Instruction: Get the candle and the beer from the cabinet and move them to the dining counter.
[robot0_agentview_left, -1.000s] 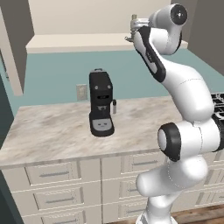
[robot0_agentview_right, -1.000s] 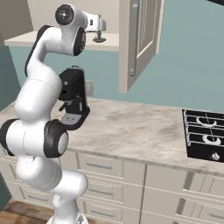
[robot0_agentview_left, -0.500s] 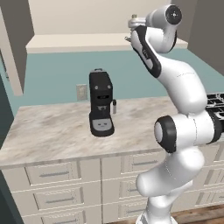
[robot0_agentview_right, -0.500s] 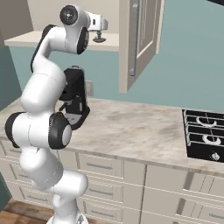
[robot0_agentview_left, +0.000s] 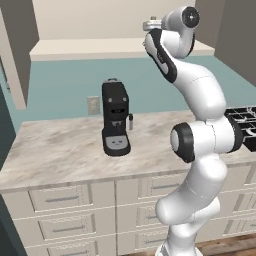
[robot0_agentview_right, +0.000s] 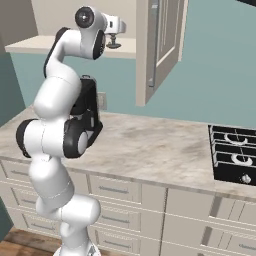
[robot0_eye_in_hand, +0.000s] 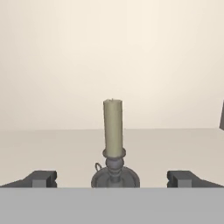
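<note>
In the hand view the candle (robot0_eye_in_hand: 113, 131) stands upright at centre frame on the pale shelf of the cabinet (robot0_eye_in_hand: 109, 57), its beige taper rising from a small dark holder with a round base and a loop handle showing at the base's upper left. The gripper (robot0_eye_in_hand: 112, 178) has its jaws spread wide: the two dark fingertips (robot0_eye_in_hand: 40, 178) sit at the bottom left and bottom right of that frame, with the holder between them and clear of both. A dark sliver cuts the right edge of that view at mid height; what it is cannot be told. In the left base view the arm (robot0_agentview_left: 197, 125) rises from the lower right and bends up to the top centre, where its hand reaches onto the cabinet shelf (robot0_agentview_left: 90, 47). Below, left of centre, a black coffee machine (robot0_agentview_left: 115, 117) stands on the marbled worktop (robot0_agentview_left: 60, 150) above a row of drawers (robot0_agentview_left: 65, 200), and a stove (robot0_agentview_left: 242, 117) shows at the right edge. In the right base view the open cabinet door (robot0_agentview_right: 160, 45) hangs at top centre, the hand is just left of it at the shelf, and the stove burners (robot0_agentview_right: 232, 152) lie at the right of the frame.
</note>
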